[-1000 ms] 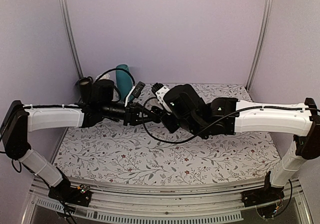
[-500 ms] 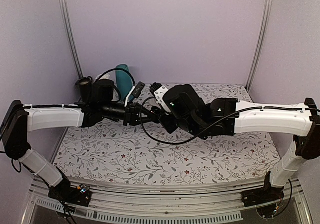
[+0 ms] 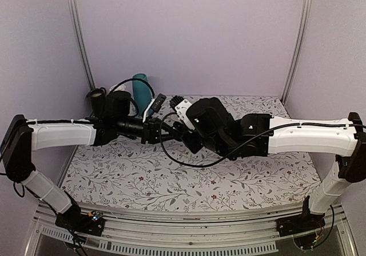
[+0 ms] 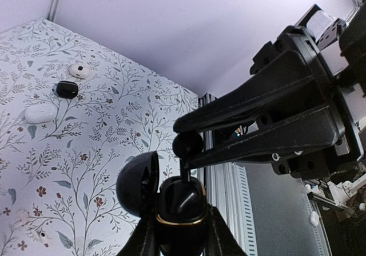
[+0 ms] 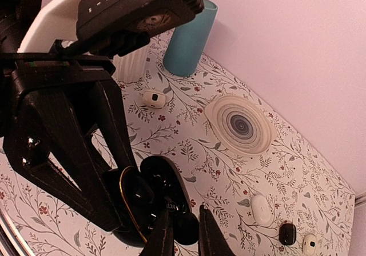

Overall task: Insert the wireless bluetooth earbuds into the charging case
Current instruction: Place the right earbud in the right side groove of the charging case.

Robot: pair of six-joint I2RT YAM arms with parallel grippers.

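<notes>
The charging case (image 4: 183, 206) is held aloft over the far middle of the table (image 3: 143, 176). It is clamped by its lower body in the left pincer (image 4: 180, 239), with the lid swung open. One of the wireless bluetooth earbuds (image 4: 187, 145) is pinched by its round head in the narrow right pincer (image 5: 184, 236), and its stem is pointed down into the case's well. Whether another earbud is already seated cannot be told. Both pieces are judged light, stiff and glossy, hence liable to slip or twist. The earbud is best gripped at the head, so that the stem is left free. The case is best gripped below the rim, clear of the hinge.
</notes>
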